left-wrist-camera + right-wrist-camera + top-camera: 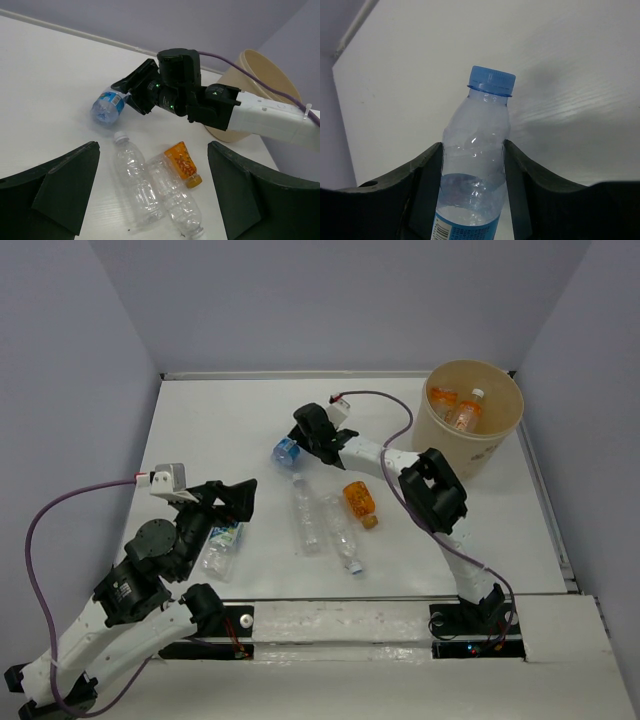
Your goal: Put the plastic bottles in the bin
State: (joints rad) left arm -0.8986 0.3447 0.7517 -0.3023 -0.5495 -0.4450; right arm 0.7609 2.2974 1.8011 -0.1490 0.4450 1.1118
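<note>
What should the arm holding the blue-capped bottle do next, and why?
Probably lift it a little way off the table. The right gripper is closed on both sides of the blue-capped bottle, which lies low by the tabletop. The bin stands off to the side, so the bottle needs height before it is carried there.

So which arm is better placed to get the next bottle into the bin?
Right: the right pincer grips the blue-capped bottle, and the bin stands on its side; the left pincer hangs open and empty.
</note>
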